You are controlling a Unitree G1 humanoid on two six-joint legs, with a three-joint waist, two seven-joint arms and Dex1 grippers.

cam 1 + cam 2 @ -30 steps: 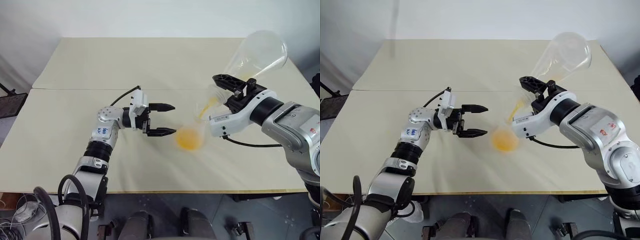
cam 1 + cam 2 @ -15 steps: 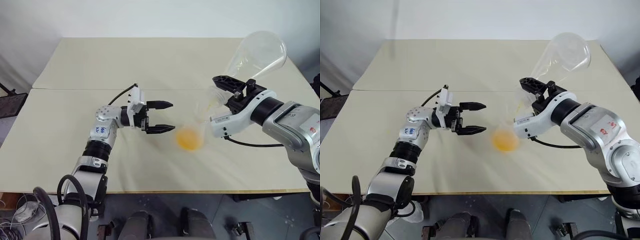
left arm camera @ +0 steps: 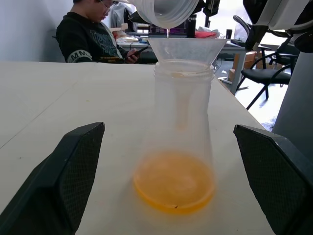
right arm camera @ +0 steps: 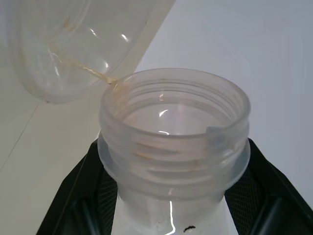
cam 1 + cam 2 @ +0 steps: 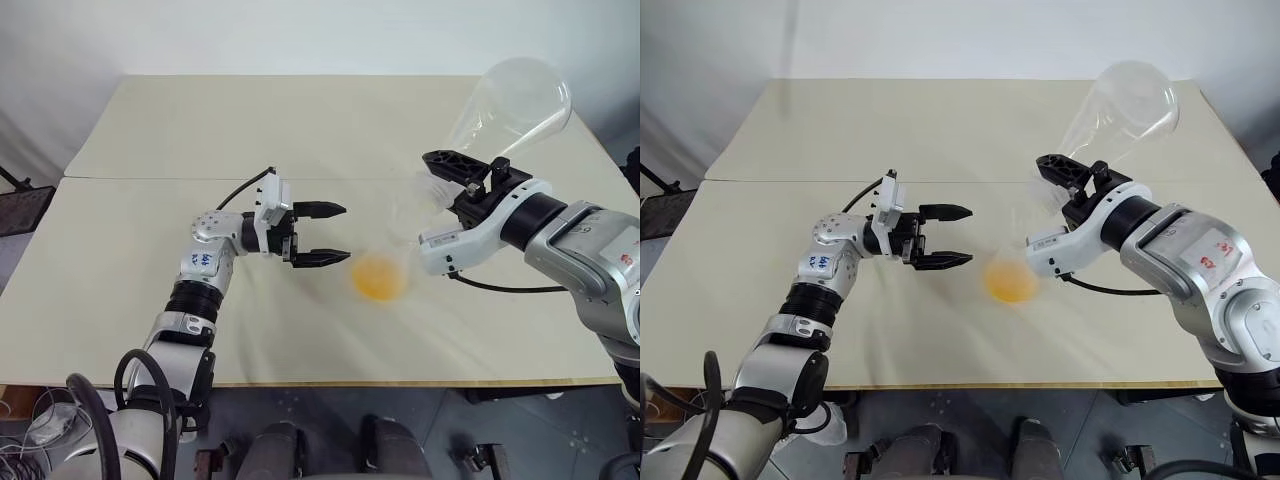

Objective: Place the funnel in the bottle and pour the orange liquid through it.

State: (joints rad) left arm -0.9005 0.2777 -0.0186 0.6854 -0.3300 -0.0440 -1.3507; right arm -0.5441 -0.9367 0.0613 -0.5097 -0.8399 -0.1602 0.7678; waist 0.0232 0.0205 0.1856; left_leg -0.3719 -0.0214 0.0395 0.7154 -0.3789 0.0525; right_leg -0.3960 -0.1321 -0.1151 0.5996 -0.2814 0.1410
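Observation:
The bottle (image 5: 385, 262) stands on the table's middle right, and the orange liquid (image 5: 378, 280) pools in its base. In its neck sits the clear funnel (image 3: 183, 49). My right gripper (image 5: 440, 185) is shut on the neck of a large clear flask (image 5: 512, 100), tipped steeply so that its mouth (image 3: 164, 10) hangs just over the funnel. A thin orange trickle runs into the funnel (image 4: 73, 44). My left gripper (image 5: 337, 233) is open and level, a little left of the bottle (image 3: 178, 137), which stands between its fingers' line without touching them.
The beige table (image 5: 250, 130) has a seam across its middle and open room on every side of the bottle. Beyond the table's far end, a person (image 3: 93, 36) sits in the left wrist view, with office chairs (image 3: 259, 73) nearby.
The thick orange stream from the flask's mouth into the funnel has thinned to a trickle. Both arms have stayed in place.

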